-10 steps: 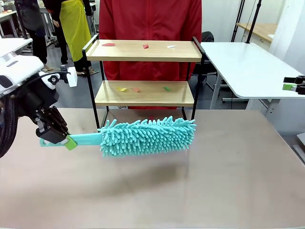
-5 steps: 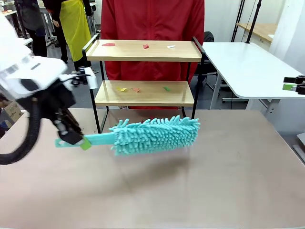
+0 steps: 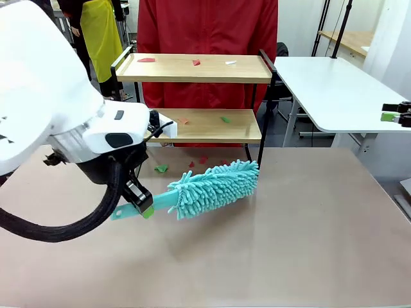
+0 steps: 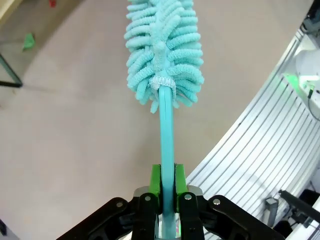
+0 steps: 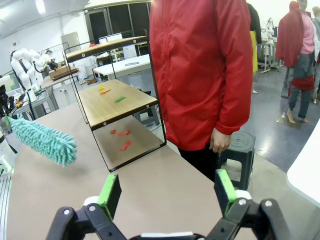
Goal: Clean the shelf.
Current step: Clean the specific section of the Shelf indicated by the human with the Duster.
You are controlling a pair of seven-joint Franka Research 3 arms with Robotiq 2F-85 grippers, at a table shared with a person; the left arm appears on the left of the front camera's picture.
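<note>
The shelf (image 3: pixel 192 68) stands at the table's far side, two wooden boards in a black frame. Paper scraps lie on its top board (image 3: pixel 196 62) and lower board (image 3: pixel 224 119). My left gripper (image 3: pixel 138 203) is shut on the handle of a teal fluffy duster (image 3: pixel 215 186). The duster is tilted, its head low over the table in front of the shelf's foot. In the left wrist view the green pads (image 4: pixel 156 179) clamp the handle (image 4: pixel 166 135). My right gripper (image 5: pixel 167 192) is open and holds nothing; it faces the shelf (image 5: pixel 115 102) from the side.
A person in a red jacket (image 3: pixel 205 25) stands right behind the shelf. Green (image 3: pixel 160 169) and red (image 3: pixel 202 159) scraps lie on the table by the shelf's foot. A white table (image 3: pixel 334 90) stands at the far right. The near half of the table is bare.
My left arm has swung right and closer to the camera. The duster has dropped from level to tilted, its head now near the shelf's foot. The right gripper has not moved.
</note>
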